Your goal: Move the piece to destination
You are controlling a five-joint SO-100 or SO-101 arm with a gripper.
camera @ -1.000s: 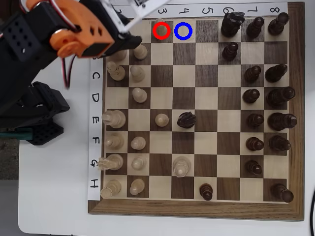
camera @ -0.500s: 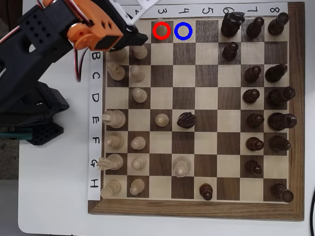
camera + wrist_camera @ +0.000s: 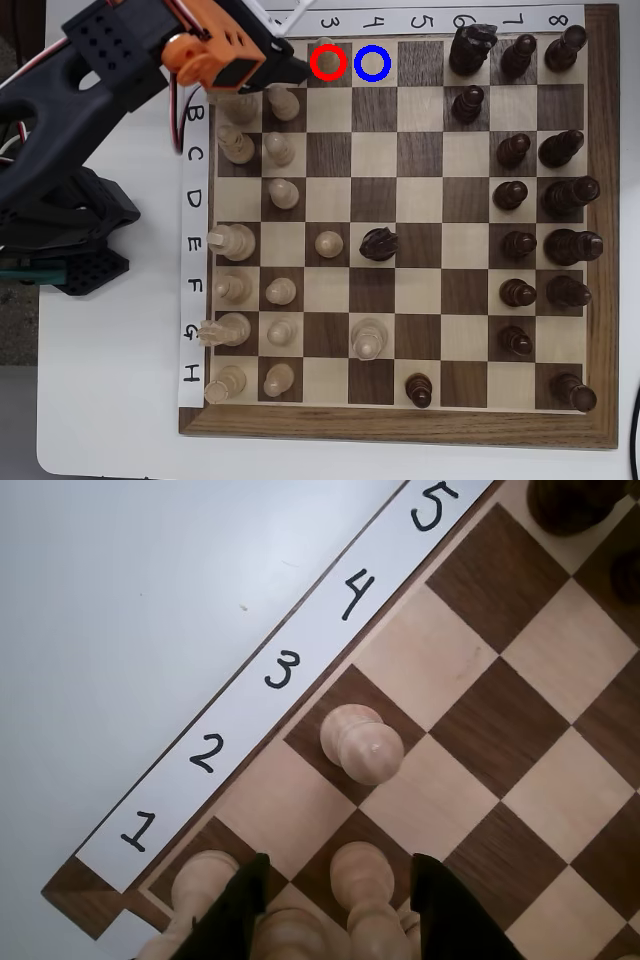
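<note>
Right now the piece [image 3: 327,60] stands upright on the dark square ringed in red, in the board's far row under the numeral 3; the wrist view shows it [image 3: 362,746] alone on that square. Just to its right in the overhead view lies the destination [image 3: 372,63], a light square ringed in blue, bare. The hand [image 3: 335,905] hangs left of the piece, its two dark fingers [image 3: 235,910] spread apart, gripping nothing, with pale pawns [image 3: 365,885] between and below them.
</note>
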